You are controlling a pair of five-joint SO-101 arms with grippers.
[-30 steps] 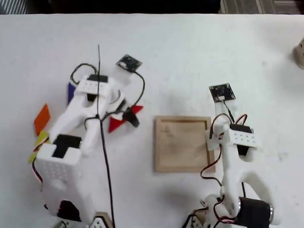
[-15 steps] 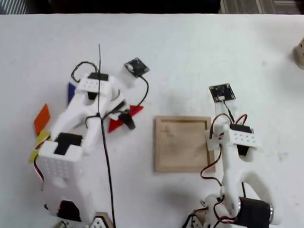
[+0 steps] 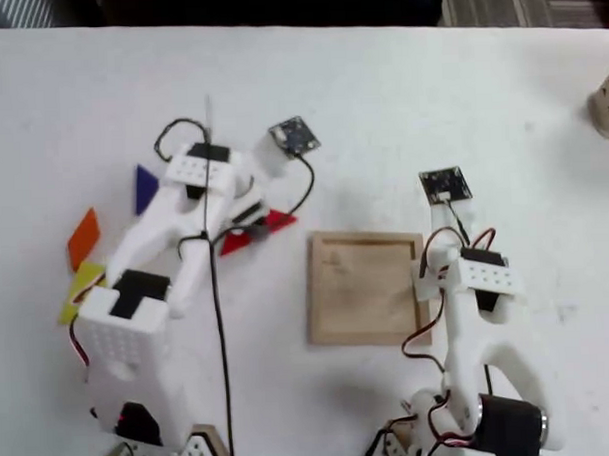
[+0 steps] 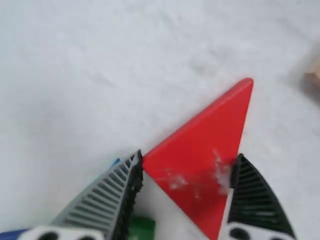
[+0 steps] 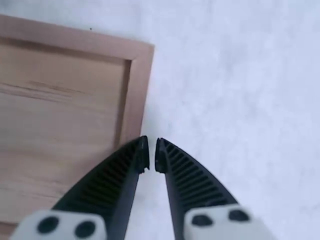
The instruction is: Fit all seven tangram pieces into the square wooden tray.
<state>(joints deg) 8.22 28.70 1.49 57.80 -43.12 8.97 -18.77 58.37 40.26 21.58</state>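
Tangram pieces lie scattered on the white tabletop (image 3: pixel 400 95) in the high view, all of them flat and brightly coloured. A red triangle (image 3: pixel 280 221) sits just left of the square wooden tray (image 3: pixel 363 238), apart from its rim. The left pincer (image 3: pixel 252 224) lies over part of the triangle. Farther left, well apart from the tray, are a blue piece (image 3: pixel 145 187), an orange parallelogram (image 3: pixel 83 236) and a yellow piece (image 3: pixel 79 292) that is partly under the left arm (image 3: pixel 137 294). The tray is pale wood with a raised frame and a bare floor. The right arm (image 3: pixel 467 282) stands at its right edge.

In the left wrist view the red triangle (image 4: pixel 210 135) is glossy, with sharp corners and a few pale scuffs. The left pincer (image 4: pixel 188 157) clamps it, the grey finger against one edge and the black finger against another.

In the right wrist view the right pincer (image 5: pixel 152 147) is closed to a thin slit with nothing in it. Its tips hang beside the outer rim of the tray (image 5: pixel 137 85), near one corner.
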